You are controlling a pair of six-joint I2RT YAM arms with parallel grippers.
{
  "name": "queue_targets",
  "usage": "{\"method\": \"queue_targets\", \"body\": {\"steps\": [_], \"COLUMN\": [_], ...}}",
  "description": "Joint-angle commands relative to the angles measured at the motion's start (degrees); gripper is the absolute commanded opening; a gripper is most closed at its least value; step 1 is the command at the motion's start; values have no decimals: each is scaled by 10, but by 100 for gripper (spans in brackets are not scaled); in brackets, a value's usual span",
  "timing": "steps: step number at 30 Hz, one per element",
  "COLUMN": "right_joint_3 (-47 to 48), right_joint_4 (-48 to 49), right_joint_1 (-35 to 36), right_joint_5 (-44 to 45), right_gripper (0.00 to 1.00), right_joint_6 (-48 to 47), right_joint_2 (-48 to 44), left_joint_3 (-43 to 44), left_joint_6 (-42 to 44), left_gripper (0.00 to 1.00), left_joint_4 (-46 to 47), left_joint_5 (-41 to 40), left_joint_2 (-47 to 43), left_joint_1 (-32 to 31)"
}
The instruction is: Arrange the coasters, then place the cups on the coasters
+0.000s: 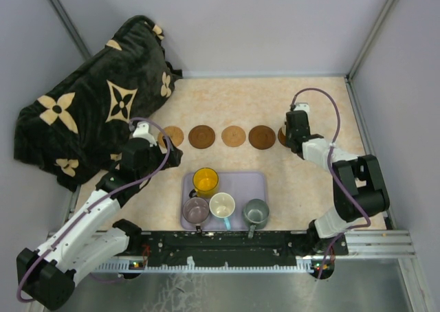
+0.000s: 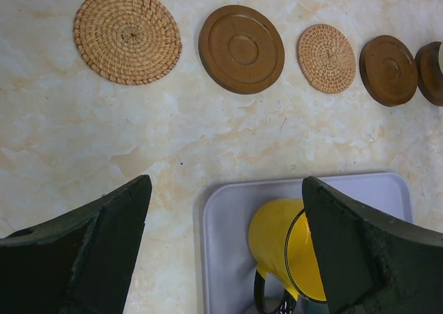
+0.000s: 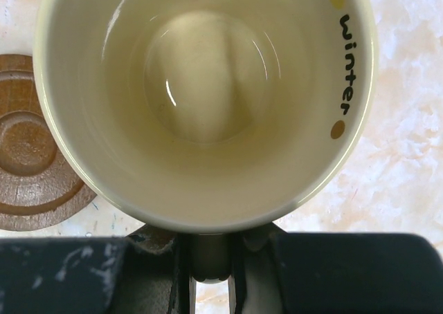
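— Where did the cream mug [image 3: 204,99] sit?
— At the coaster row's right end, pinched narrowly at its handle by my right gripper [image 3: 210,259]. One dark coaster [image 3: 31,155] lay just beside it, leftward in the wrist view. Whether another lay beneath, I couldn't tell.
— And the left?
— My left gripper [image 2: 228,248] gaped wide, empty, over the bare tabletop near the row's left end.

A black plush blanket [image 1: 96,113] with tan flower motifs lies bunched over the far-left corner of the cream marbled tabletop [image 1: 275,102], against the plain grey walls [image 1: 240,23]. A lavender rectangular plastic tray [image 1: 251,183] with rounded corners sits flat near the front edge, about midway across. A ribbed aluminium rail [image 1: 385,242] runs just in front of it.
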Motion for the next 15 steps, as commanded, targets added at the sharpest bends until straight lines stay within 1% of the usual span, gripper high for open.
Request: {"method": "queue_targets", "body": {"steps": [1,15], "right_joint_3": [8,-3], "right_joint_4": [73,82], "right_joint_1": [-5,-5], "right_joint_5": [6,16], "right_gripper": [0,0], "right_joint_6": [-3,-6], "right_joint_2": [-23,-17], "left_joint_3": [-4,-7], "left_joint_6": [0,-2], "left_gripper": [96,96], "left_joint_4": [17,14], "left_joint_5": [-2,-4], "left_joint_2": [1,-3], "left_joint_1": [-2,-2]}}
